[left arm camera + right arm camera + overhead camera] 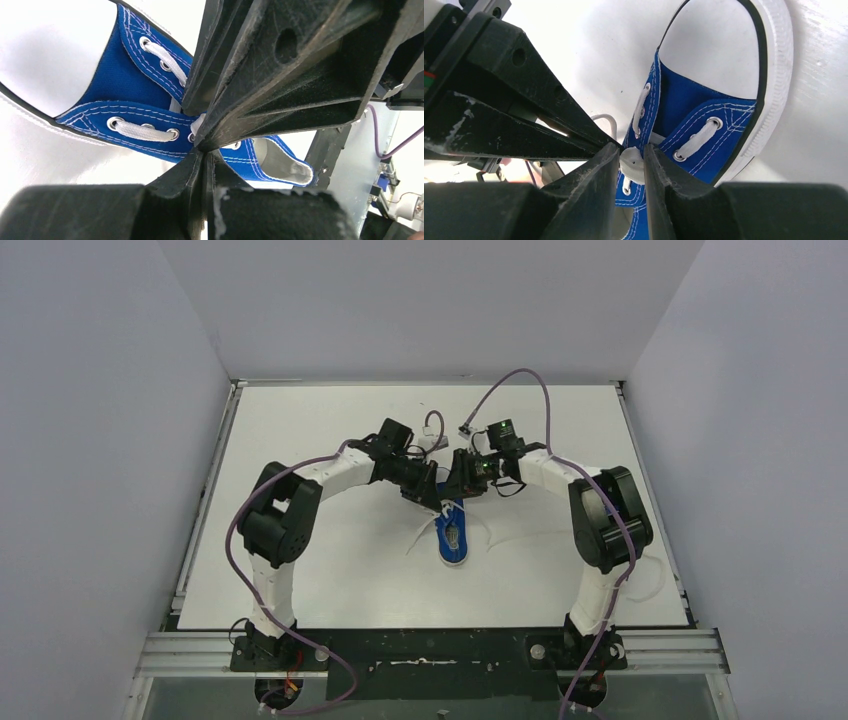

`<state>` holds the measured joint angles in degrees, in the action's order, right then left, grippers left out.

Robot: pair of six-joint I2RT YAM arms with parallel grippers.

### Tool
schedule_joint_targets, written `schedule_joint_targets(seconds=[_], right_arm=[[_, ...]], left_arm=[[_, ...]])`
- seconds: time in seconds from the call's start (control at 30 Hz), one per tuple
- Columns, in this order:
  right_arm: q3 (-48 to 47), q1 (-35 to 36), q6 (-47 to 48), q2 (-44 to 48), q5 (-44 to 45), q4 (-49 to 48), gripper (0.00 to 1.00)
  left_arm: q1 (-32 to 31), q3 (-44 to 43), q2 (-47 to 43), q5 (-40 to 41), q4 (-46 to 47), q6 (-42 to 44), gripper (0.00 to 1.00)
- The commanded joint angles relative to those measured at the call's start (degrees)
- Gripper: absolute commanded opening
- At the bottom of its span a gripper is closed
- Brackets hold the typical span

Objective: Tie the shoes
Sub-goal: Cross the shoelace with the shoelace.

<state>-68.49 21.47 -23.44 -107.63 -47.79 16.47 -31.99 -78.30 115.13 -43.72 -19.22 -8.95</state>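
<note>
Blue shoe [453, 537] lies beneath the closed left claw [205, 152] and the right claw [631, 148] closing on its lace [632, 167].

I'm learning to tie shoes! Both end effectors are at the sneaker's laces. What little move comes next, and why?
Probably the right end effector should gently finish closing at the blue sneaker: a white lace is between its fingers.

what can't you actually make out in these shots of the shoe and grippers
Right wrist view: the lace inside the right gripper runs behind its fingers; knot or loop, unclear.
Left wrist view: what the shut left gripper holds, if anything, is hidden by the right gripper's fingers.
Top view: the shoe's laces are too small to trace; both grippers cover its far end.
</note>
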Motion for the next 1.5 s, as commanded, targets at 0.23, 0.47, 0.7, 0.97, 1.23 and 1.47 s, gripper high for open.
schedule_joint_targets(seconds=[0.23, 0.47, 0.7, 0.97, 1.23, 1.47], right_arm=[[-3.74, 1.68, 1.26, -0.23, 0.26, 2.95, 0.14], [-2.99, 0.55, -0.22, 3.41, 3.92, 1.62, 0.00], [2.26, -0.74, -5.54, 6.87, 2.82, -6.45, 0.00], [5.62, -0.99, -8.50, 8.74, 3.08, -10.87, 0.00], [8.34, -1.00, -13.66, 9.90, 2.88, -16.00, 0.00], [11.44, -1.09, -17.15, 11.95, 4.02, -21.03, 0.00]], left_arm=[[-1.23, -1.70, -5.62, 2.12, -0.39, 5.34, 0.00], [-1.20, -0.54, -6.55, 1.30, -0.41, 5.79, 0.00], [-0.35, 2.47, -5.81, -3.05, 1.75, 1.27, 0.12], [2.16, 7.86, -7.86, -7.13, 11.79, -5.53, 0.39], [3.82, 9.99, -5.83, -9.17, 27.69, -19.77, 0.53], [4.10, 9.06, -3.13, -8.55, 29.90, -23.40, 0.44]])
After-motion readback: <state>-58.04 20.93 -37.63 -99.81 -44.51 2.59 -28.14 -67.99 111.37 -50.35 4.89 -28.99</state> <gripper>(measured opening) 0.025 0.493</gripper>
